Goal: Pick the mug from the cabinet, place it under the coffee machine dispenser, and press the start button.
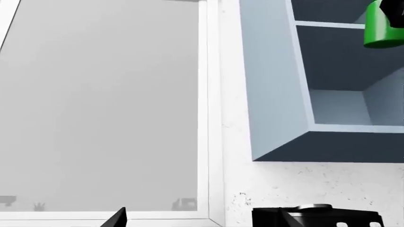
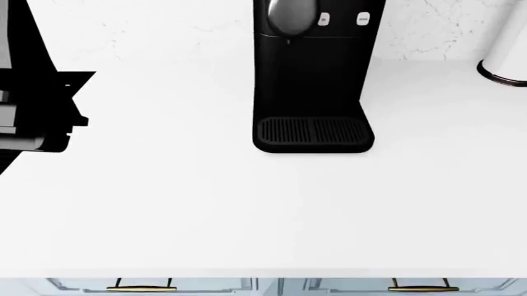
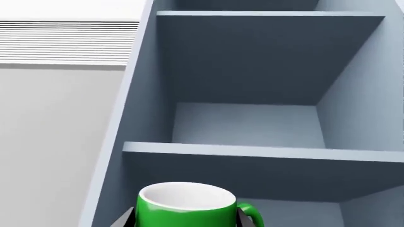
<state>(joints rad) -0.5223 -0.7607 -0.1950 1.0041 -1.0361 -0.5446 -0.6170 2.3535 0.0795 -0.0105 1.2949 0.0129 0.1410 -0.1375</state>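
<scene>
- No brand or readable writing shows; the two small pale buttons [image 2: 342, 19] at the top of the coffee machine [image 2: 311, 86] carry marks too small to make out.
- In the right wrist view the mug [image 3: 187, 207] sits at the bottom centre of the frame, white inside showing, its loop handle at lower right.
- Dark tips of the right gripper [image 3: 186, 218] show at either side of the mug's body, jaws pinching it.
- The mug is in front of the blue-grey cabinet [image 3: 252, 94], below one of its shelves.
- In the left wrist view the mug [image 1: 382, 26] appears at the upper right corner, by the cabinet's shelves.
- Of the left gripper [image 1: 120, 218], two dark tips show at the bottom edge, set wide apart.
- In the head view the coffee machine dispenser [image 2: 290, 15] is at top centre, the ribbed drip tray [image 2: 313, 131] beneath it on the white bench [image 2: 247, 209].
- A white cylinder [image 2: 509, 49] with a dark base ring stands at the upper right.
</scene>
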